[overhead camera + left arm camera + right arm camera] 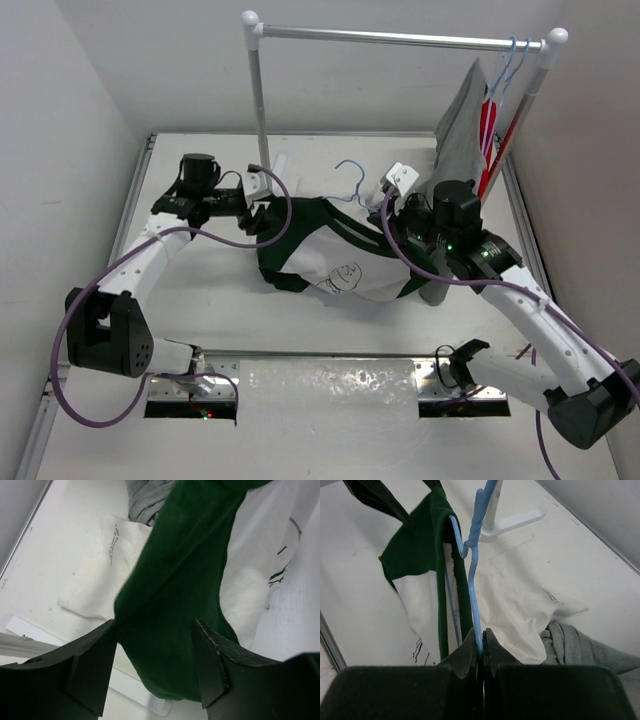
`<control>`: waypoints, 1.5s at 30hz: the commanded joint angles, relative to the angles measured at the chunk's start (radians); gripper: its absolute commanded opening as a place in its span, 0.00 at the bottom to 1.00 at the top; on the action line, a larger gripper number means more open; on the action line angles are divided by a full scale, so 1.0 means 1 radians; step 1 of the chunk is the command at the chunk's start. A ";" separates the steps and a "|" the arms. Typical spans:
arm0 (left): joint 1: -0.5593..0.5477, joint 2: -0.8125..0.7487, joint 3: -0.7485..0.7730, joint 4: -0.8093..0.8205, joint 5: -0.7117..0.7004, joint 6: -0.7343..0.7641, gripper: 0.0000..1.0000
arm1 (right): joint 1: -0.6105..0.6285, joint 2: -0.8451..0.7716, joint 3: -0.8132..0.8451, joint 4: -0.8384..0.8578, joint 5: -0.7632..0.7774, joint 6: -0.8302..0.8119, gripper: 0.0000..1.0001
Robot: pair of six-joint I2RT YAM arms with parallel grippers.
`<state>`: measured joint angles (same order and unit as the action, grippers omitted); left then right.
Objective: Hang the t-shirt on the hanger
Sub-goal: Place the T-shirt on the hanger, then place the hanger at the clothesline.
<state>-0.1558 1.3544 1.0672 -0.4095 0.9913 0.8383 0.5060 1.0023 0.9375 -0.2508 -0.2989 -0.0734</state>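
Where the white tabletop (pixel 200 320) fills the top view, walls close it in at the left and right of the frame. Bare surface lies open at the lower middle, between the two arm bases. Along the upper edge stands a white-posted clothes rail with a metal bar (pixel 400 38). A plain grey garment (pixel 462 110) and a red garment (pixel 488 120) hang at its right end, in the upper right of the frame.

The dark green and off-white raglan t-shirt (pixel 330 255) is held up off the table, spread out in the centre, between both arms. The hook of the thin pale-blue wire hanger (pixel 350 172) pokes out just above the shirt's upper edge. In the right wrist view, one arm of the wire passes under the green collar band.

The right claw (pixel 481 647) is pressed together, pinching that wire at the lower middle of its view. The left claw (pixel 155 665) is spread, its fingers (pixel 90 670) standing on either side of a green sleeve. The sleeve runs down through the gap and meets the finger at the lower left; whether it touches the other finger I cannot tell.
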 commanded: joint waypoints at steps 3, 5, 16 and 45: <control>0.007 0.031 -0.056 0.207 -0.037 -0.166 0.57 | -0.004 -0.030 0.156 -0.021 0.023 0.023 0.00; 0.006 0.078 -0.027 0.183 -0.013 -0.191 0.57 | -0.004 -0.031 0.181 -0.050 0.038 0.017 0.00; -0.019 0.031 0.007 0.336 -0.269 -0.337 0.00 | -0.004 0.012 0.369 -0.255 0.228 -0.058 0.00; -0.149 0.068 0.369 0.112 -0.661 -0.427 1.00 | -0.007 0.080 0.569 -0.335 0.776 0.061 0.00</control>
<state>-0.3077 1.5101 1.3773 -0.2737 0.3965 0.3786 0.5056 1.0374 1.4151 -0.6544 0.2752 -0.0414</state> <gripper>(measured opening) 0.998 0.009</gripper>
